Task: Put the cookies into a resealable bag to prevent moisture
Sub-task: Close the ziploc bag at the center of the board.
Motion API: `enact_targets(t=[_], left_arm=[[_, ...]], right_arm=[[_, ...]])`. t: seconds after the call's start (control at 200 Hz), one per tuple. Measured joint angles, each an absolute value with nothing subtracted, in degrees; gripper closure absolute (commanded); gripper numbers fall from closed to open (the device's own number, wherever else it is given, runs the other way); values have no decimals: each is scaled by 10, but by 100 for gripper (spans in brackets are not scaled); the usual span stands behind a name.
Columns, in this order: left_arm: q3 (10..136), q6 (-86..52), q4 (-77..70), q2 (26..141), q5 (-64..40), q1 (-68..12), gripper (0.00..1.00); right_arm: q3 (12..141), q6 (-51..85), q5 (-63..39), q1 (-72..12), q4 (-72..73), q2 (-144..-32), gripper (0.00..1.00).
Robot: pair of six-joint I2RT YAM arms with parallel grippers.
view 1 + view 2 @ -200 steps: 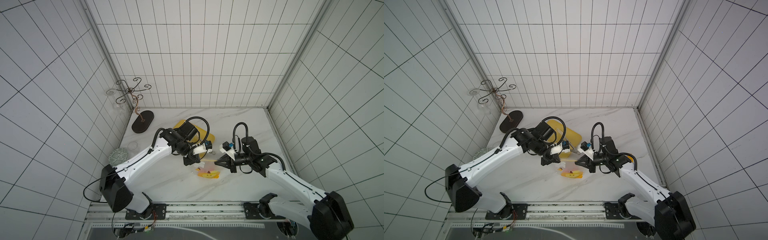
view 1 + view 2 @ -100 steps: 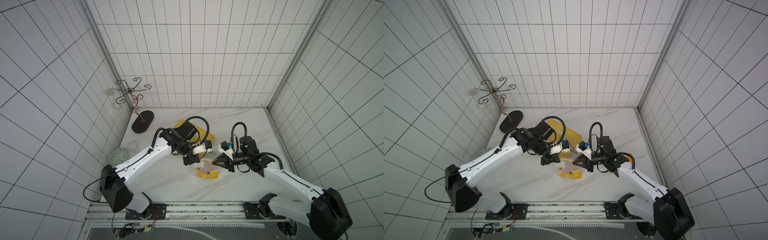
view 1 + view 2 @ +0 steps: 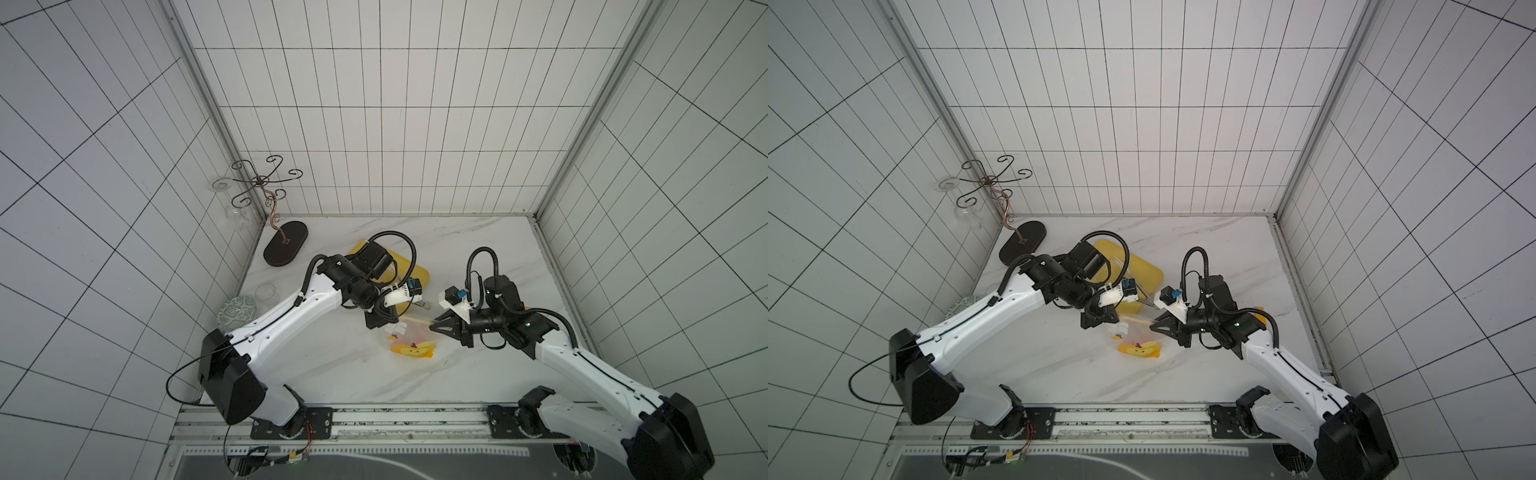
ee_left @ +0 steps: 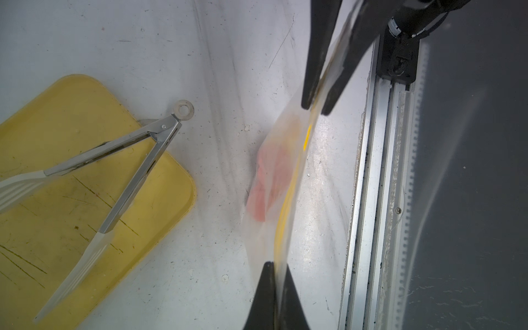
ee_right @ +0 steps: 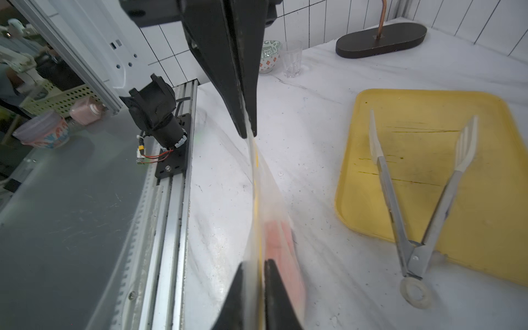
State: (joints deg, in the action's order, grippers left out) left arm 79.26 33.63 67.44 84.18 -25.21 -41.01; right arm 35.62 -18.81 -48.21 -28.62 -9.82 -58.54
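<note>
Clamping resealable bag [image 3: 412, 348] mouth-up, left gripper [image 4: 275, 265], right gripper [image 5: 253, 264], seal edge stretched between them

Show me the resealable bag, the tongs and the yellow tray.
resealable bag [image 3: 413, 351]: in a top view, its yellow printed lower end.
tongs [image 4: 163, 132]: left wrist view, the hinge.
yellow tray [image 5: 500, 200]: right wrist view, bare floor.

The left gripper [image 3: 397, 323] and right gripper [image 3: 433, 326] face each other over the marble table [image 3: 332, 374]. Each is closed on an end of the bag's [image 3: 412, 349] top edge, which stretches between them. The bag hangs down to the table, its yellow print at the bottom, with a faint pink patch above it. A yellow tray [image 3: 419, 275] lies behind, partly under the left arm. A stand [image 3: 286, 248], glass [image 3: 266, 292] and bowl [image 3: 237, 312] sit along the left wall.
</note>
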Motion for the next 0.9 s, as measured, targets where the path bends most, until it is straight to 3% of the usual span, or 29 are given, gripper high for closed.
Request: enact_targets(t=[0.13,0.185,0.275,0.355,0.42,0.6,0.73,0.785,0.9], left_arm=[[791,336,665,842,-257,-413,100],[789,336,659,842,-258,-413,100],[788,335,662,840,-253,-410,100],[788,334,666,836,-248,-406,100],[788,334,668,835,-246,-406,100],[786,333,670,833,-242,-406,100],[779,321,670,828,-221,-404,77],[776,317,671,825,-206,-402,61],[775,306,673,825,-168,-397,54]], right_arm=[[356,-201,-482,-276,-125,-585,100],[356,-206,-480,-275,-134,-585,86],[357,-216,-456,-270,-167,-575,84],[357,-222,-435,-263,-193,-560,86],[357,-228,-424,-259,-208,-548,100],[375,-235,-435,-257,-233,-578,100],[390,-236,-443,-255,-237,-595,100],[392,-236,-444,-255,-238,-593,100],[392,-235,-447,-254,-237,-593,88]])
